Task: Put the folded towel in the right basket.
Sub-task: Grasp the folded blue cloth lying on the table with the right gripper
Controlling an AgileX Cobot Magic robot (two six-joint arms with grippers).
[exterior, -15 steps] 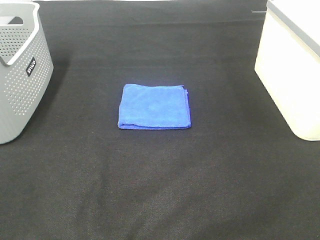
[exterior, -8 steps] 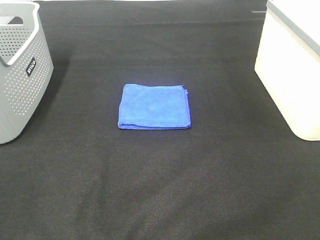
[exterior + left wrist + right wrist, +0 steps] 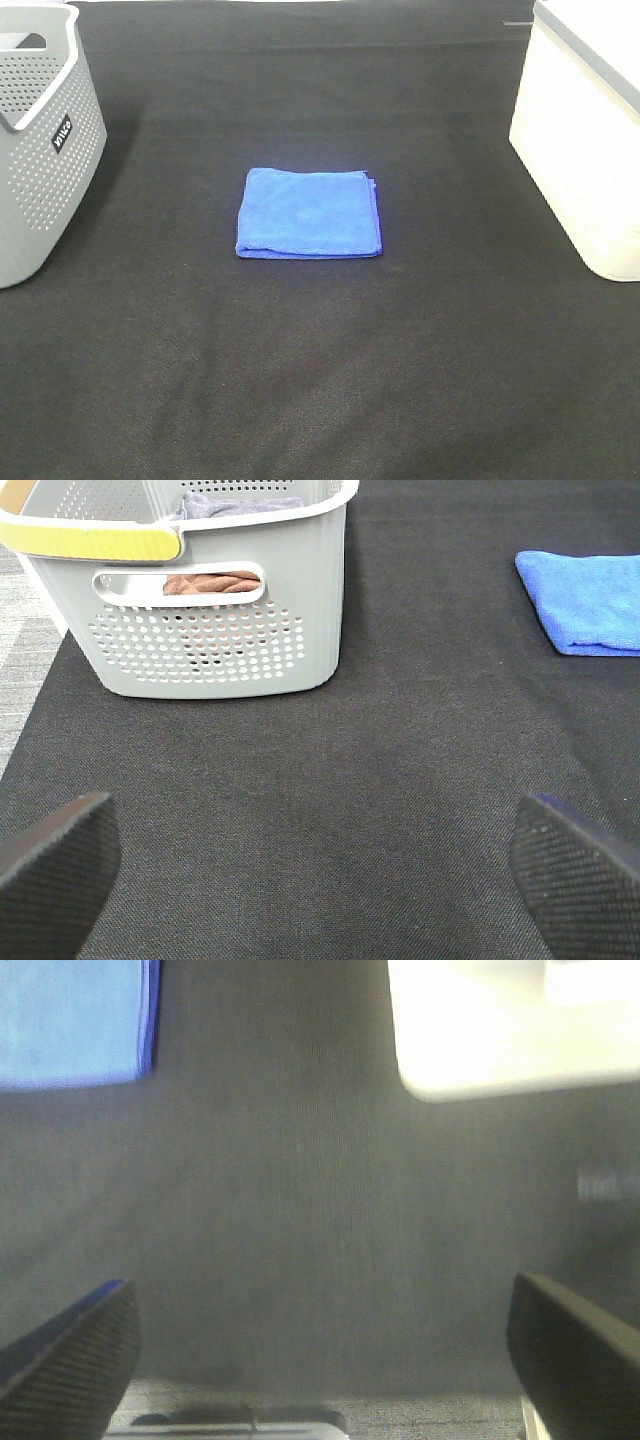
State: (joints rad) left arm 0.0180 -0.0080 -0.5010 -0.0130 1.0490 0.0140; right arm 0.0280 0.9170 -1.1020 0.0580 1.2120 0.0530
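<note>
A folded blue towel (image 3: 309,213) lies flat in the middle of the black mat. It also shows in the left wrist view (image 3: 585,600) and the right wrist view (image 3: 75,1022). The right basket (image 3: 590,130) is white and stands at the mat's right edge; its corner shows in the right wrist view (image 3: 500,1030). Neither arm appears in the exterior high view. My left gripper (image 3: 320,880) is open and empty above bare mat, near the grey basket. My right gripper (image 3: 325,1360) is open and empty above bare mat, apart from the towel and the white basket.
A grey perforated basket (image 3: 40,150) stands at the left edge; the left wrist view (image 3: 200,600) shows cloths inside it. The black mat (image 3: 320,380) covers the table. Its edge and a grey floor show in the left wrist view (image 3: 20,630).
</note>
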